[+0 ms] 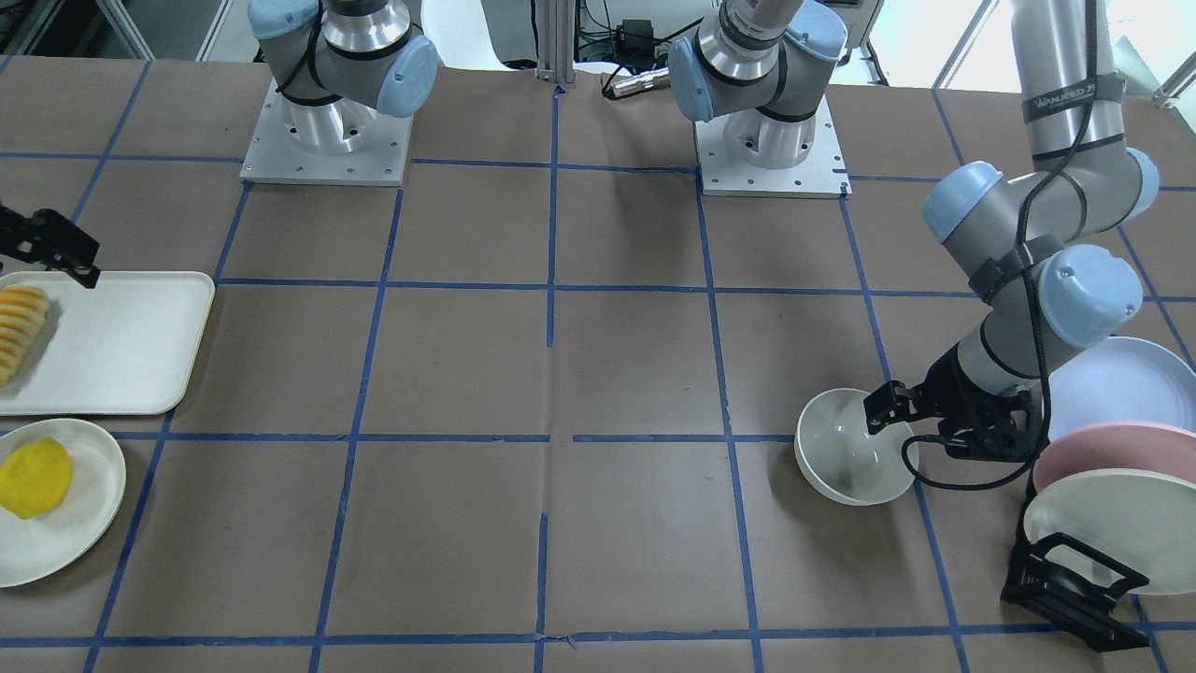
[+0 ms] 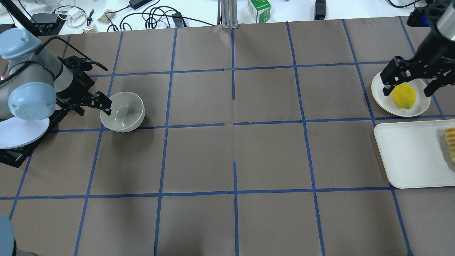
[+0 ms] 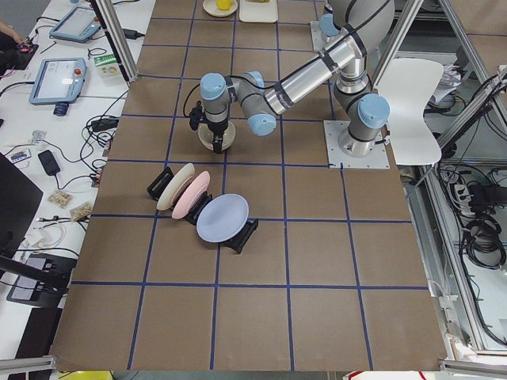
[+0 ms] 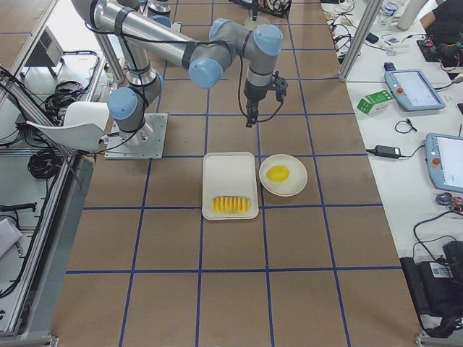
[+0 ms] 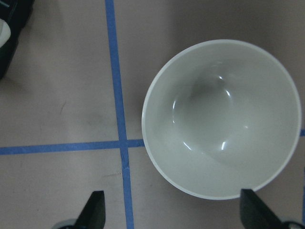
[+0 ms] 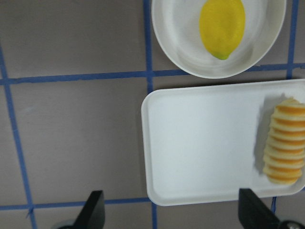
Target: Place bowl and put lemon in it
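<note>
The off-white bowl (image 2: 122, 112) stands upright on the table's left part; it fills the left wrist view (image 5: 221, 117). My left gripper (image 5: 174, 212) is open and empty, its fingers spread just beside and above the bowl's rim (image 2: 92, 108). The yellow lemon (image 2: 404, 96) lies on a small white plate (image 2: 382, 92) at the far right. My right gripper (image 2: 408, 89) is open and empty, held well above the lemon. In the right wrist view the lemon (image 6: 222, 21) is at the top edge, ahead of the open fingers.
A white tray (image 2: 408, 153) with a ridged, golden-yellow bread roll (image 2: 450, 142) lies next to the lemon's plate. A black rack (image 1: 1065, 589) holds blue, pink and cream plates (image 1: 1112, 523) behind the left gripper. Blue tape lines grid the brown table.
</note>
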`<move>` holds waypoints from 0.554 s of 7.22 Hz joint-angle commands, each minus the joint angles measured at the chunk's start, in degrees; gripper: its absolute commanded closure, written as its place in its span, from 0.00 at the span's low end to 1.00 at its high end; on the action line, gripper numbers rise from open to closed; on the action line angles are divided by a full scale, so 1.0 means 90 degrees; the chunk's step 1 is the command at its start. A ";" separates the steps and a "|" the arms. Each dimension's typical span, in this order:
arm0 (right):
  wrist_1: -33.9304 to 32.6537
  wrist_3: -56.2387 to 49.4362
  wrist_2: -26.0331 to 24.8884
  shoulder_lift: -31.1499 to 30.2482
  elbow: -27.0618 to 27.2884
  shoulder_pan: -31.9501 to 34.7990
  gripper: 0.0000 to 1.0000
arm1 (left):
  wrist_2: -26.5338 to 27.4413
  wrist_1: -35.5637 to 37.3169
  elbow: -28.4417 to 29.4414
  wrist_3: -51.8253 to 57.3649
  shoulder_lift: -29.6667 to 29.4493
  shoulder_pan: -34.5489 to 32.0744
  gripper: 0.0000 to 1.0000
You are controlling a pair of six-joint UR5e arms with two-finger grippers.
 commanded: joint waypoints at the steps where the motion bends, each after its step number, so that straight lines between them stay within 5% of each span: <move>1: -0.1140 -0.0643 -0.0010 0.0859 -0.0071 -0.0526 0.00 | -0.0097 0.0173 0.0017 -0.0082 -0.0276 0.0003 0.23; 2: -0.1272 -0.0691 0.0009 0.1037 -0.0033 -0.0526 0.00 | -0.0077 0.0192 0.0017 -0.0006 -0.0326 0.0012 0.50; 3: -0.1274 -0.0692 0.0019 0.1261 -0.0090 -0.0526 0.00 | -0.0087 0.0192 0.0027 0.0014 -0.0355 0.0051 0.87; 4: -0.1680 -0.1011 0.0116 0.1466 -0.0130 -0.0517 0.00 | -0.0087 0.0192 0.0037 0.0014 -0.0365 0.0051 1.00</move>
